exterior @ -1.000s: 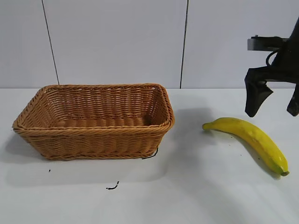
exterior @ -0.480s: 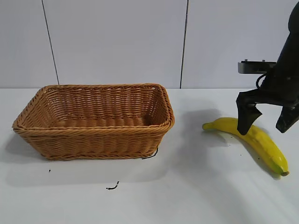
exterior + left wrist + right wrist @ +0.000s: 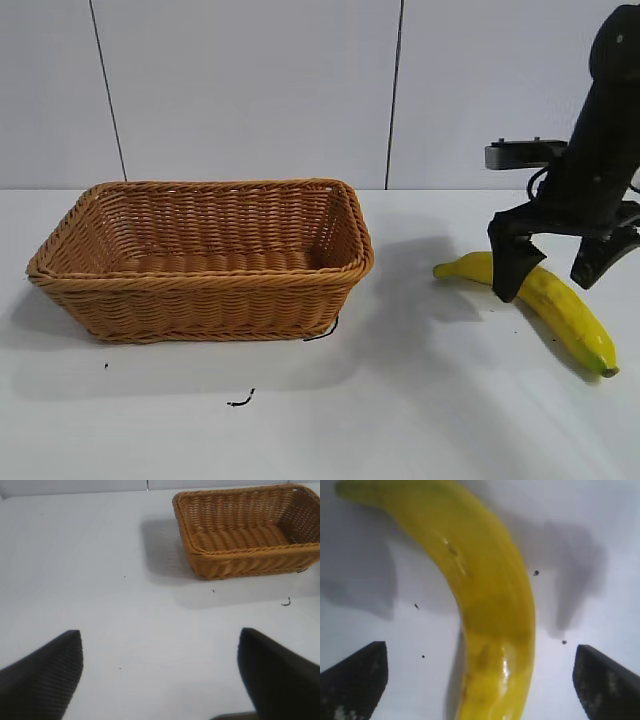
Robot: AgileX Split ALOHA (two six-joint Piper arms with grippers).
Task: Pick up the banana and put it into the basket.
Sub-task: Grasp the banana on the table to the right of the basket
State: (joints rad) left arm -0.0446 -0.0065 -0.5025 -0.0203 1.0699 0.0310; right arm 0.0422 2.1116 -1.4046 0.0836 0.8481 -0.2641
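Yellow banana [image 3: 548,299] lies at the frame's right, right gripper [image 3: 556,270] straddling it, fingers [image 3: 512,262] apart; wicker basket [image 3: 205,292] left; left gripper [image 3: 160,675] spread wide.

White table [image 3: 300,420] and panelled wall [image 3: 250,90], w/ small debris.
We see a matte white tabletop meeting a pale grey wall; the wall is split by two thin dark vertical seams [image 3: 395,95]. On the table, a curled black scrap [image 3: 241,400] lies toward the front edge, w/ a tiny black speck [image 3: 106,365] to one side, well apart. Soft grey shadows fall across the surface.
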